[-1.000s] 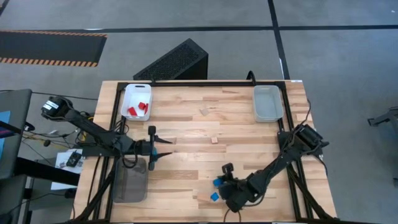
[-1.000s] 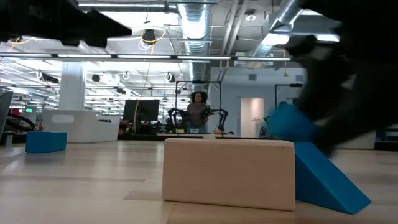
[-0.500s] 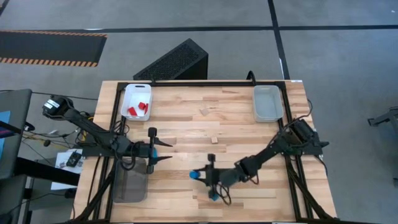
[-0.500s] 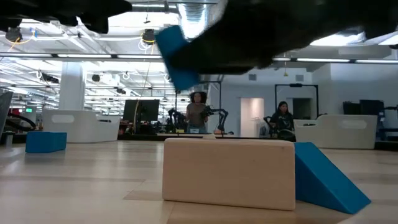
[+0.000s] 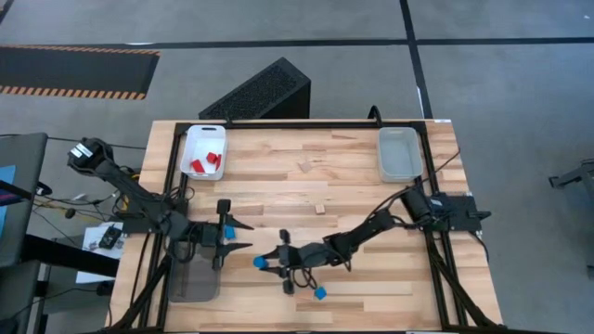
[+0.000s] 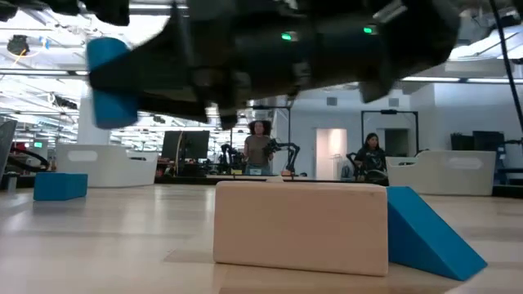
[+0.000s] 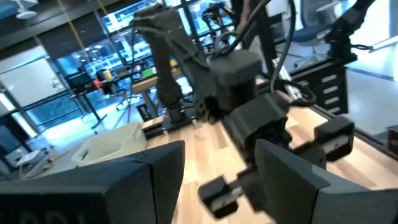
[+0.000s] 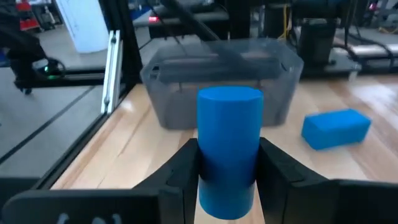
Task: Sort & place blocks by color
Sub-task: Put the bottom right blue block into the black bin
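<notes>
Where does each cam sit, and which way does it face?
High: overhead, straight down; both arms, white tray, left gripper.
Low: table height, level across; wood block, arm overhead.
Left wrist: past its own fingers toward the right arm.
Right wrist: past its own fingers toward grey tray; right gripper.
Shared: blue cylinder in high, low, right wrist.

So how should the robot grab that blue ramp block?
From above, pinching the blue wedge across its two flat triangular sides. Its top slopes, so fingers there would probably slip.
</notes>
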